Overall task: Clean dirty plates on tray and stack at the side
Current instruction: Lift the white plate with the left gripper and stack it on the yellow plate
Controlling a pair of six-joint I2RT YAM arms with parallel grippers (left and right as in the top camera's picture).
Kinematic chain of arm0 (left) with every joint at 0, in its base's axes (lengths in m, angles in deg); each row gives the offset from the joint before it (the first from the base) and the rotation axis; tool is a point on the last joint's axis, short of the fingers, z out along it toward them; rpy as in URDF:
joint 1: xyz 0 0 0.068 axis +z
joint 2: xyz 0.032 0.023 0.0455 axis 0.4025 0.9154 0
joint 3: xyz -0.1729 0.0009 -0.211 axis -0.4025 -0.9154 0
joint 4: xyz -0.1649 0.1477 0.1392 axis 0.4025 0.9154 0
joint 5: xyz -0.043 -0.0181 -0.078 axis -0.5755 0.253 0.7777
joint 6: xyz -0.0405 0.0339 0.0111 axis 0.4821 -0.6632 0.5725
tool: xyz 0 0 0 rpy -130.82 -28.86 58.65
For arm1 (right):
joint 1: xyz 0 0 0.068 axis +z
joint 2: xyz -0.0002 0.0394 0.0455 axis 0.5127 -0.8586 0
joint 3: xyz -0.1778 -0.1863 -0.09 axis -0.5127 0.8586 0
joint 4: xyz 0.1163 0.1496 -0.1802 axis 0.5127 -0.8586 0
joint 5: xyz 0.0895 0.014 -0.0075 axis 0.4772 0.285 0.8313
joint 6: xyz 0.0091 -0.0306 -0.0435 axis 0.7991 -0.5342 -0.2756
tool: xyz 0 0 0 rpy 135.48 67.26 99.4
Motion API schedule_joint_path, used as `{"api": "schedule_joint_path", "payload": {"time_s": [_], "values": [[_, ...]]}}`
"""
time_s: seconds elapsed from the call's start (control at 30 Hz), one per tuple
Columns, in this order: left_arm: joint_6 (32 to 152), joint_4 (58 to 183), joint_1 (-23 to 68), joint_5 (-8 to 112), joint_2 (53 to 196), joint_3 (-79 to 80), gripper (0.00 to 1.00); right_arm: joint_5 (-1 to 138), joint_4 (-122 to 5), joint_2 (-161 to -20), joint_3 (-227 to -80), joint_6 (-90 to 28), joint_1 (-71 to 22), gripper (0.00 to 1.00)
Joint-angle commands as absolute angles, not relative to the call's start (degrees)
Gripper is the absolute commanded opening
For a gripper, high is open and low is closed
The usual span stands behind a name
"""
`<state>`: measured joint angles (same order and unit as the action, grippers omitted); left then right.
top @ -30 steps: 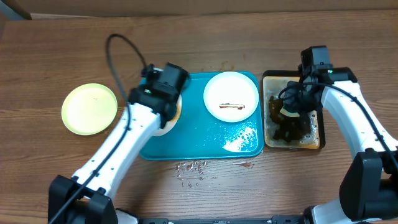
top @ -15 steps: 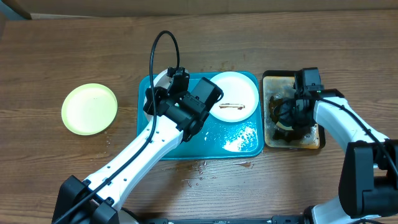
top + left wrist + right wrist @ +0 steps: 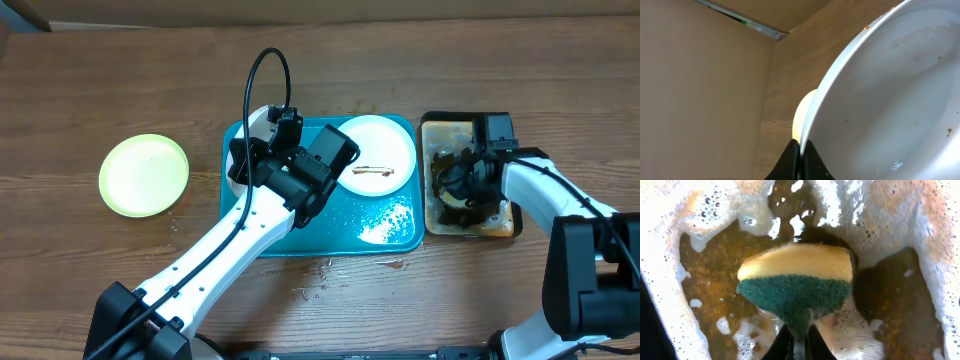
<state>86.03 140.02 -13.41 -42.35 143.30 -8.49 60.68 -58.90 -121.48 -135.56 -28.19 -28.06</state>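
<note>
White plate (image 3: 890,100), 1: rim pinched in left claw (image 3: 800,148), at teal tray (image 3: 330,235) left end. Smeared white plate (image 3: 372,150), 1: on tray, right of that claw. Green plate (image 3: 144,175), 1: tabletop (image 3: 100,80), well left of it. Right claw (image 3: 797,339) grasps sponge (image 3: 795,277).

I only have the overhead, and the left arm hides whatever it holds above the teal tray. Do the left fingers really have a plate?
Observer: Yes. In the left wrist view the left gripper is shut on the rim of a white plate, gripped at its edge.
Operator: Is its face clean?
Observer: Not fully. It shows a few small specks and a faint film.
Operator: And the right arm, down in the black tray?
Observer: The right gripper is shut on a yellow and green sponge, pinched by its green scrub side, over foamy brown water.
</note>
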Motion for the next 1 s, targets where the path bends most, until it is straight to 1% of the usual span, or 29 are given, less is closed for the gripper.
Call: {"api": "schedule_joint_path", "payload": {"time_s": [0.0,0.3,0.5,0.63,0.83,0.97], "values": [[87.8,139.9,-13.8,-44.6,142.6,-7.0,0.04,67.0,-60.6,-125.4,-135.5,-27.2,-27.7,0.04],[87.8,140.1,-13.8,-40.9,142.6,-7.0,0.04,66.6,-72.0,-119.6,-147.5,-29.1,-27.7,0.04],[87.9,140.1,-13.8,-40.4,142.6,-7.0,0.04,62.2,-74.3,-119.3,-146.5,-29.3,-27.7,0.04],[87.8,140.2,-13.8,-39.0,142.6,-7.0,0.04,59.8,-72.0,-119.5,-142.4,-30.5,-27.7,0.04],[87.9,140.2,-13.8,-37.2,142.6,-7.0,0.04,59.5,-63.0,-119.9,-133.8,-30.4,-27.7,0.04],[87.8,140.2,-13.8,-37.2,142.6,-7.0,0.04,59.5,-60.3,-119.9,-131.8,-30.4,-27.7,0.04]]}}
